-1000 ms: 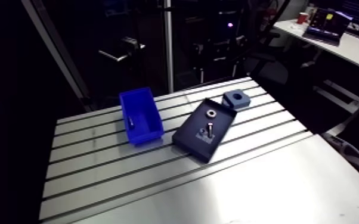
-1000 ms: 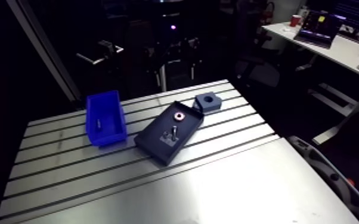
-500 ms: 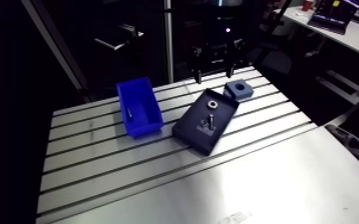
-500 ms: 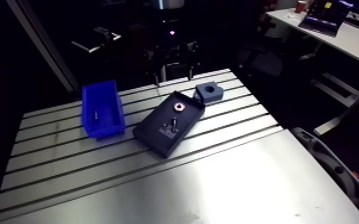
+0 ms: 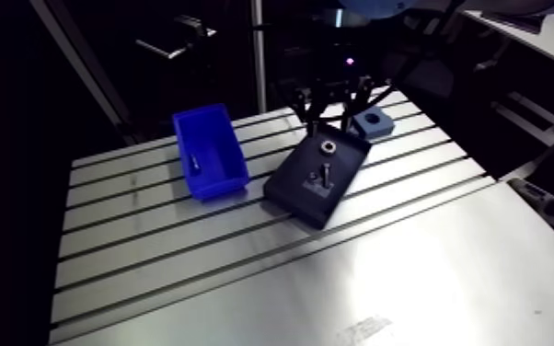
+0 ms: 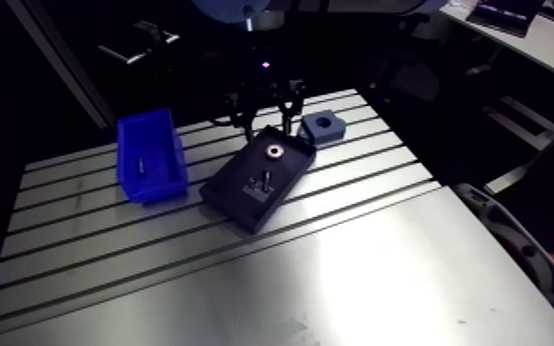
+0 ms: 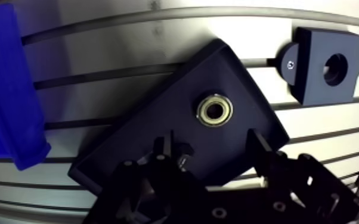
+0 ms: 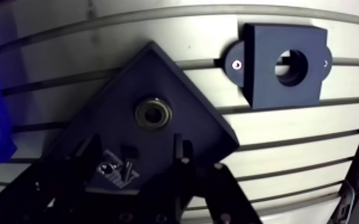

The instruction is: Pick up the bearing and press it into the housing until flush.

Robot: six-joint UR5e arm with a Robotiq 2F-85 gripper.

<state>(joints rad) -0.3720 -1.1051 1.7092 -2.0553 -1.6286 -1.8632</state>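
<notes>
On the surface (image 5: pixel 409 267), arm view: blue bin (image 5: pixel 209 164), dark tray (image 5: pixel 301 195) and housing (image 5: pixel 372 122) in a row, apart.
Wrist view, bearing (image 7: pixel 214 110): lying in tray, just ahead of my fingers (image 7: pixel 259 149).
Housing: on surface, beyond tray corner, bore facing up.
Fingers: released, spread apart, grasping nothing.

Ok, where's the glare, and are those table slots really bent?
Arm view: glare washes the near bare part of the table, while the tray stays dark but readable. Wrist view: the slots only look curved, a wide-lens effect; the table is bright around the housing, and the bearing stands out against the dark tray.
</notes>
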